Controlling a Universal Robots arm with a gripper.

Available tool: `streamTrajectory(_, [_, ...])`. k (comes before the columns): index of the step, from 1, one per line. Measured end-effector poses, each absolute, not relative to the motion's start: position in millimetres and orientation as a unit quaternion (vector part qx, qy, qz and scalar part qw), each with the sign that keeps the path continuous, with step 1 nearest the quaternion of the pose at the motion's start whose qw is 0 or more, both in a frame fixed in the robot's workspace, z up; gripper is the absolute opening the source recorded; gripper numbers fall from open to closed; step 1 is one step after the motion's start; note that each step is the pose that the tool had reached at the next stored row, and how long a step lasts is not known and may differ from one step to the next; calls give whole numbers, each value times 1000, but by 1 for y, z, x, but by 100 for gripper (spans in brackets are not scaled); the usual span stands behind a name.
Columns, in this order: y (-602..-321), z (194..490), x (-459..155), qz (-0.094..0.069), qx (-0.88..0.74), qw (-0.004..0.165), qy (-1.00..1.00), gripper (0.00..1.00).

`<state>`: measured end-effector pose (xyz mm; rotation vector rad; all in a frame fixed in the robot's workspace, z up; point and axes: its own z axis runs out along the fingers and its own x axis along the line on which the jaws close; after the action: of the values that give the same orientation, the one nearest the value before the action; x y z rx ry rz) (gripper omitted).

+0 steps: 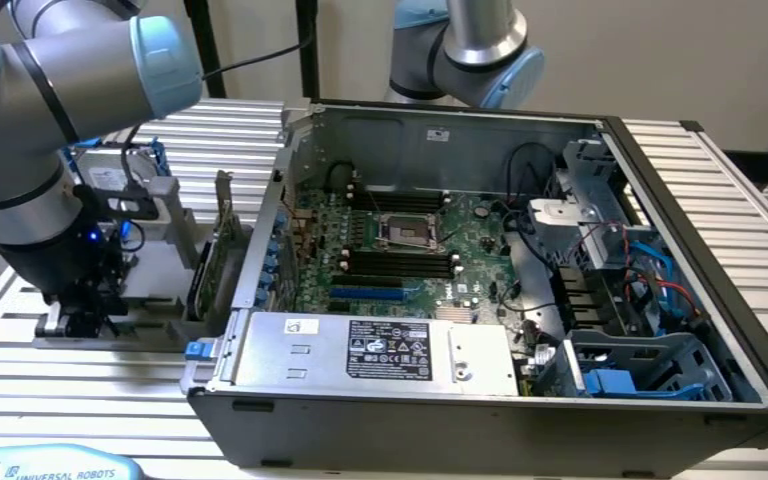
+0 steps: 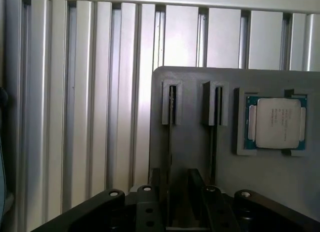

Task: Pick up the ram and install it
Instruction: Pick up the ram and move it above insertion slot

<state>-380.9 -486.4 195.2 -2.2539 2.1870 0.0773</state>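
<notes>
Since the gripper (image 2: 176,178) hangs partly open over the ram (image 2: 171,104) in its gray holder (image 2: 192,142), centering on that thin edge looks key.

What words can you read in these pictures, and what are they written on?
"UNIVERSAL ROBOTS": on the light blue cap at the exterior view's lower left.
Black label on the silver power supply: too small to read.
White sticker on the computer case's inner wall: too small to read.
Print on the silver processor chip: too blurred to read.
</notes>
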Motion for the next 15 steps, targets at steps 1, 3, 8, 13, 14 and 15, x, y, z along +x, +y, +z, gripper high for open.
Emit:
streamTrajectory(1, [-487,195,-381,25,-717,0,696,36])
streamTrajectory(3, [-487,195,-381,25,-717,0,696,36])
streamTrajectory(8, [-488,194,-381,25,-717,0,696,36])
streamTrajectory(13, [-488,193,-381,25,-718,0,696,34])
streamTrajectory(14, [-488,193,-381,25,-718,0,696,34])
streamTrajectory(15, [-488,193,-381,25,-718,0,695,34])
